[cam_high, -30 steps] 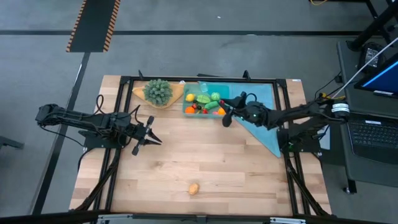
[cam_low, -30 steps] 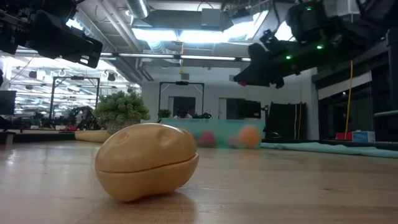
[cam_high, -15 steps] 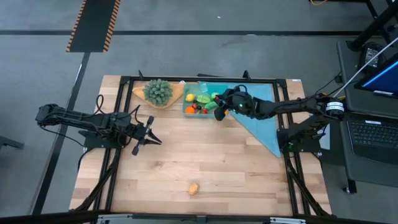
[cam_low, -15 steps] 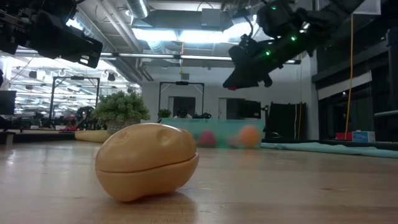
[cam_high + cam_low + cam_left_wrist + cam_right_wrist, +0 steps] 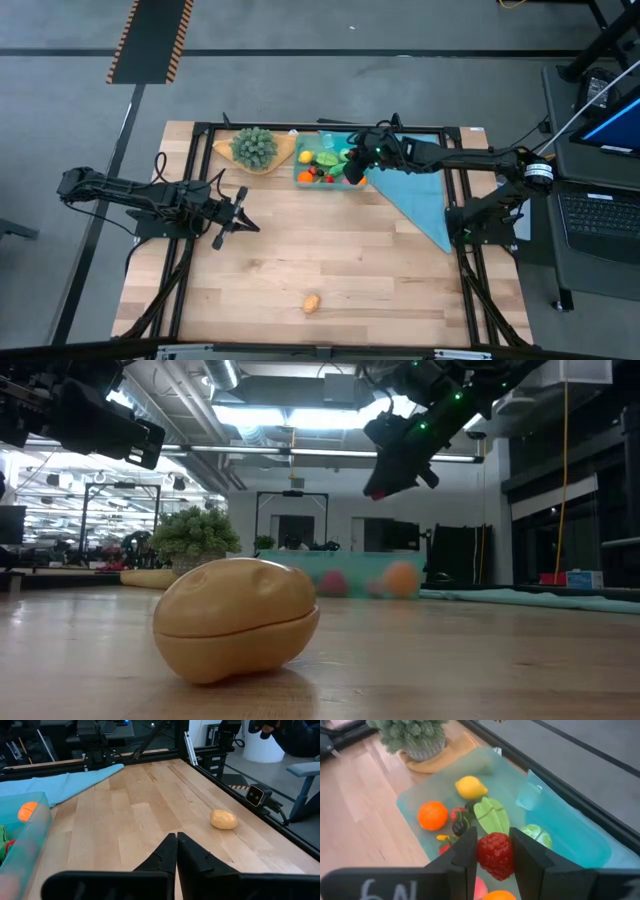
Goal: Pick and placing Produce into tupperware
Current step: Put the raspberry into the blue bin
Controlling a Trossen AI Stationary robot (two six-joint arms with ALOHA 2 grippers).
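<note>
The tupperware (image 5: 299, 166) stands at the table's far middle and holds several toy produce pieces, among them a lemon (image 5: 470, 787), an orange (image 5: 432, 815) and green pieces (image 5: 492, 817). My right gripper (image 5: 352, 171) hangs over its right end, shut on a red berry (image 5: 495, 855). A tan potato-shaped toy (image 5: 312, 302) lies alone on the wood near the front edge. My left gripper (image 5: 246, 217) waits shut above the table's left half, touching nothing. My right gripper pinches the red berry's two opposite sides (image 5: 483, 854) between its two fingers. The fingers slant down from the table's right side (image 5: 388, 472). The berry is lifted clear, above the produce in the tupperware.
A bushy green plant (image 5: 254, 146) on a tan wooden dish (image 5: 283, 153) stands left of the tupperware. A teal cloth (image 5: 420, 200) lies to its right, under my right arm. Bare wood stretches between the tupperware and the tan toy (image 5: 223, 819).
My right gripper has risen and gone slightly toward the table's far edge and a little left, staying over the tupperware's right end. Its fingers have tipped more steeply down. It has stayed shut on the red berry.
</note>
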